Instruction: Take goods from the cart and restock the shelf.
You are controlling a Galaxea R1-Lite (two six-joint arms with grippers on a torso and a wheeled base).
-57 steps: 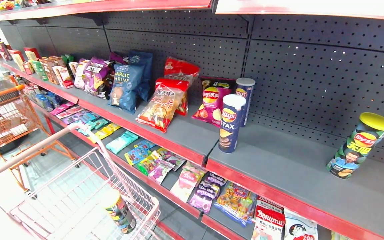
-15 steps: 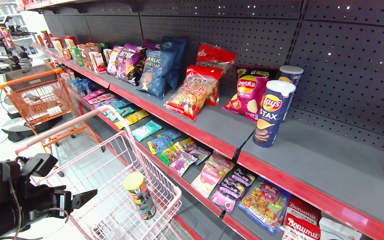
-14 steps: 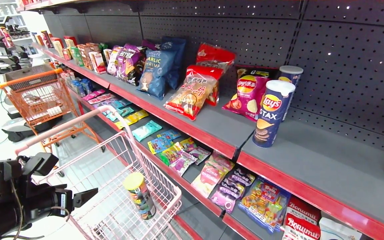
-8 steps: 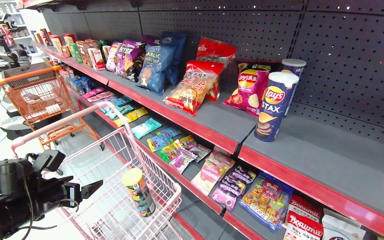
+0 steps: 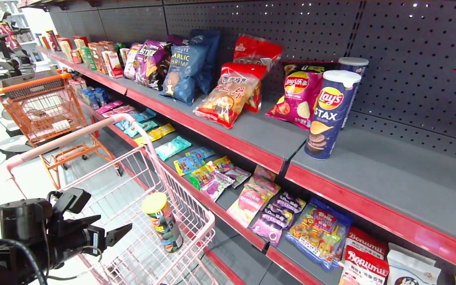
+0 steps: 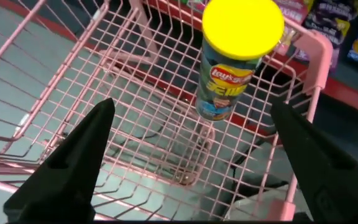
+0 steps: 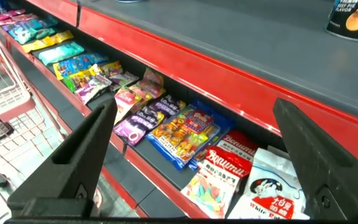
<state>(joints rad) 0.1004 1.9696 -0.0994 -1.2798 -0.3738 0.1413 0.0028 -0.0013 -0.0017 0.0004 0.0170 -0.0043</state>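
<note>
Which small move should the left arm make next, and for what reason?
Probably ease the left end effector forward and down toward the yellow-lidded can. The can stands in the pink cart, ahead of the open fingers and apart from them, so nothing is grasped yet for the shelf.

The cart [image 5: 65, 139] is open from above, but its wire wall stands just beside the can [image 5: 161, 221]. On the shelf [image 5: 390, 178], bare room lies right of the blue tube [image 5: 329, 114].
</note>
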